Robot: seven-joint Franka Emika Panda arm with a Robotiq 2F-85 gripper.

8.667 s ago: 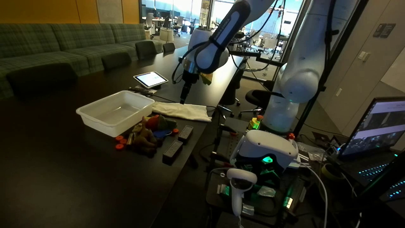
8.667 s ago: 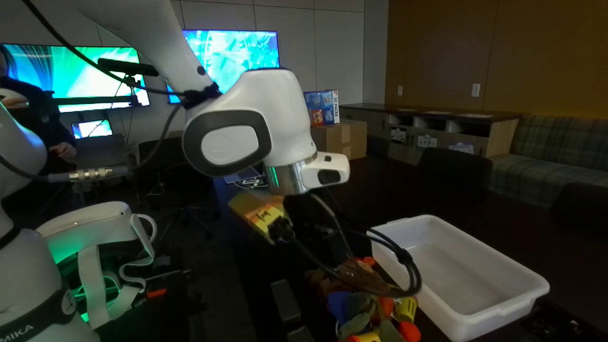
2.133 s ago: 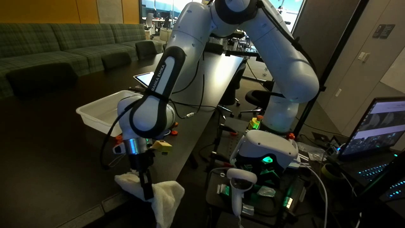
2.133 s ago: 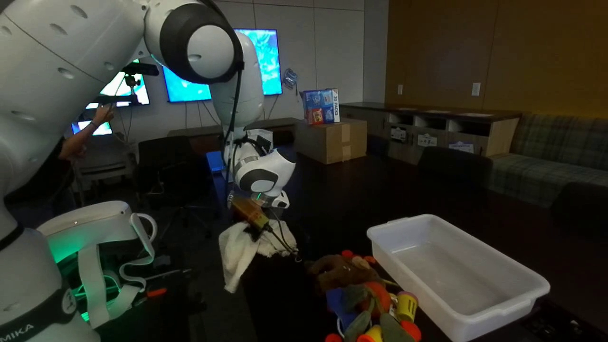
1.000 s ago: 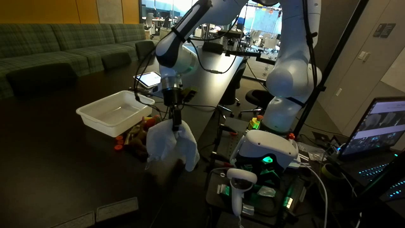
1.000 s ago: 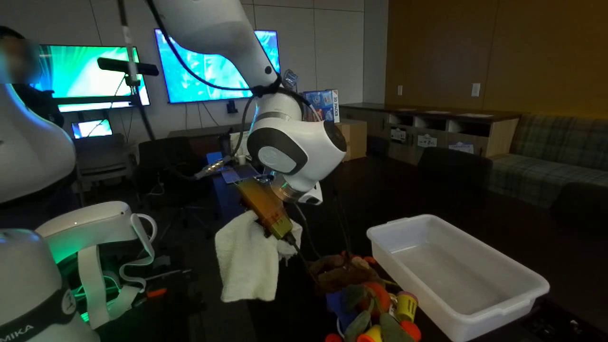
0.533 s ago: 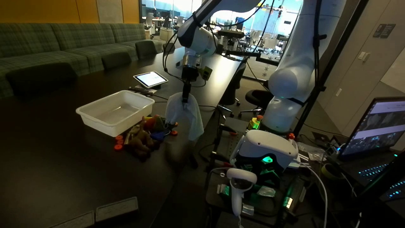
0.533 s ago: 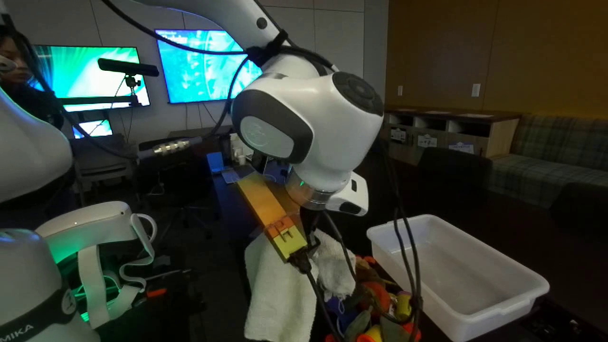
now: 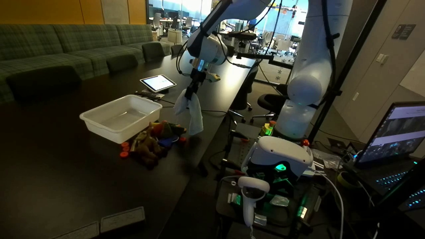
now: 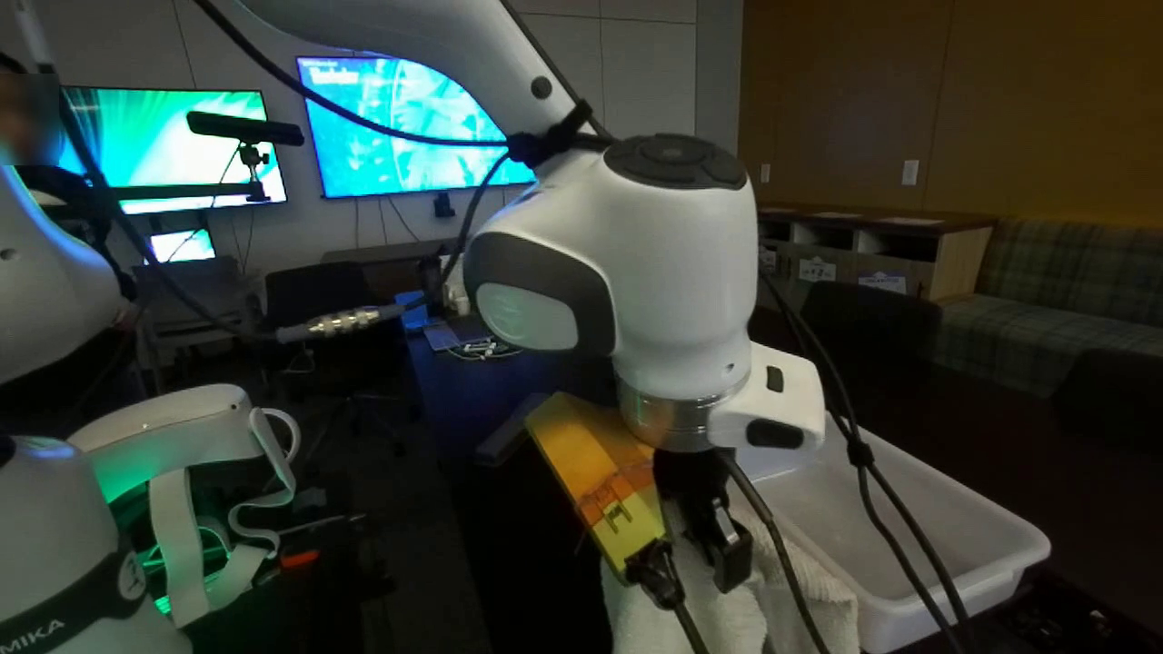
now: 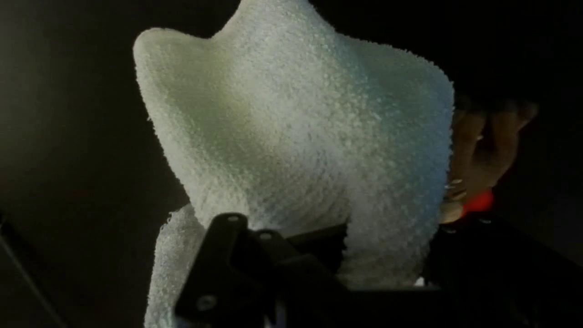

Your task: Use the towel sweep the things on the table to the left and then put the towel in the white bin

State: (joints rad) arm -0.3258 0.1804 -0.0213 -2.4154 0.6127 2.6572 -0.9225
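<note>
In both exterior views my gripper [image 9: 189, 95] hangs above the table, shut on the white towel [image 9: 196, 118]. The towel droops in two folds on either side of the fingers [image 10: 731, 556]. It fills most of the wrist view, where the towel [image 11: 296, 114] partly covers the fingers. The white bin [image 9: 106, 130] stands upright to the towel's left, with nothing visible inside. Between bin and table edge lie a brown plush toy [image 9: 147, 149], red discs [image 9: 124, 154] and colourful plush pieces [image 9: 166, 129]. Two dark boxes [image 9: 123, 219] rest at the near end of the table.
A tablet [image 9: 158, 83] leans on its stand behind the bin. Thin cables [image 9: 212, 111] run across the table, and more loop from the arm. Beside the table's long edge, a cart carries a white headset [image 9: 279, 154] and a controller [image 9: 254, 189].
The towel, once flat on the table, now hangs from my gripper. Both dark boxes have shifted from beside the toys to the near end. The arm then came back towards the bin.
</note>
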